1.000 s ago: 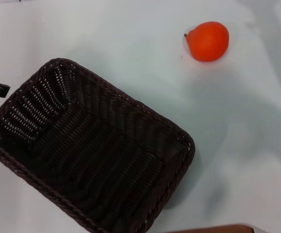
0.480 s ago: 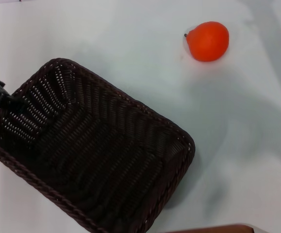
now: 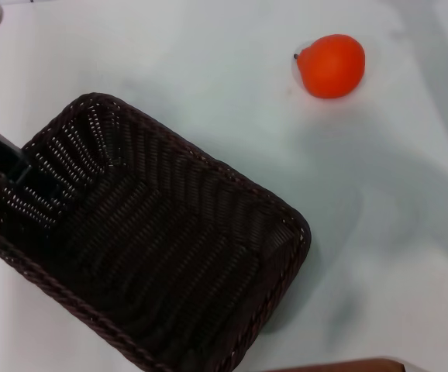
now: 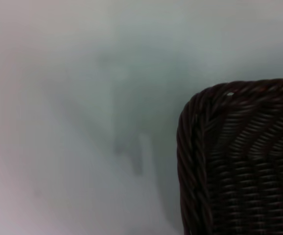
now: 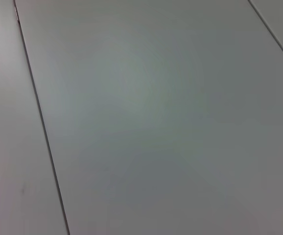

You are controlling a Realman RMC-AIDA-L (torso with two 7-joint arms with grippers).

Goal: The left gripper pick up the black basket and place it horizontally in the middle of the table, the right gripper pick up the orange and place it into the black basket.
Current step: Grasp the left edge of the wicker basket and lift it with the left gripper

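At the left edge of the head view, the left gripper (image 3: 3,159) shows only as a dark bar, entering from the L side and ending at the far-left rim of the black basket (image 3: 143,236). Tip sits over the middle of the short left rim, at or just inside it; contact w/ the weave cannot be confirmed. Fingers not distinguishable, so whether they are spread or closed cannot be told.

Basket, rel. to that tip: extends away from it toward the robot's right and nearer the robot, lying diagonal on the table (image 3: 208,77), open side up, interior holding nothing. Long axis skewed, not square to the table edge. Its near end runs down to the lower frame edge.

Left wrist view: one rounded corner of the basket (image 4: 239,156) w/ braided rim, bare table surface (image 4: 82,98) beside it. Gripper's own fingers not seen there.

The orange (image 3: 331,65): well apart from the left gripper tip, across the table to its right and farther from the robot. Rests on bare table, outside the basket, clear of the rim; small dark stem points toward the L side.

Right gripper: not seen in any view. Right wrist view shows only a pale flat surface (image 5: 156,122) w/ thin dark seam lines.
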